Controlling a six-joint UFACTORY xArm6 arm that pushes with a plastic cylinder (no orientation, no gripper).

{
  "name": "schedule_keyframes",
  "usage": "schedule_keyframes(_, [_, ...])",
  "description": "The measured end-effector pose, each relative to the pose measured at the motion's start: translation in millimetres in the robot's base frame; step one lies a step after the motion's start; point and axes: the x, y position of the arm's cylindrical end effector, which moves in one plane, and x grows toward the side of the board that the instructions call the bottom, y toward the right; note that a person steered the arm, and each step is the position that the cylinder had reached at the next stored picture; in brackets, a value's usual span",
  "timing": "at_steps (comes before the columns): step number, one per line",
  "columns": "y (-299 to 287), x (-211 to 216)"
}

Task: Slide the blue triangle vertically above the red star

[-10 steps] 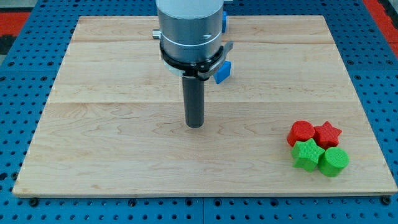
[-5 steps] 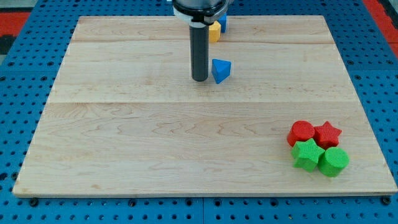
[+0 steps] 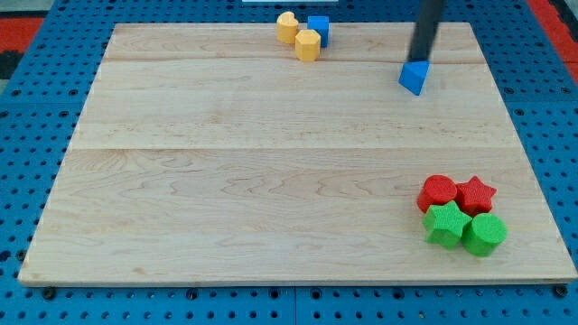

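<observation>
The blue triangle (image 3: 414,78) lies on the wooden board (image 3: 226,181) at the upper right. My tip (image 3: 421,60) stands right at the triangle's upper edge, touching or almost touching it. The red star (image 3: 476,193) sits at the lower right, well below the triangle and a little to its right. It is packed in a cluster with a red block (image 3: 439,191), a green star (image 3: 445,224) and a green round block (image 3: 485,234).
Two yellow blocks (image 3: 299,35) and a blue cube (image 3: 319,28) sit together at the board's top edge, left of my tip. A blue pegboard (image 3: 27,135) surrounds the board.
My tip moved from the middle of the board up and then far right. The blue triangle slid right and slightly up, from the upper middle to the upper right.
</observation>
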Motion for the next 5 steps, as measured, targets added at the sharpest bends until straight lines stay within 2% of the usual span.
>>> schedule_keyframes(1, [16.3,1.1])
schedule_keyframes(3, [-78.8,-23.1])
schedule_keyframes(5, [-46.4,9.4])
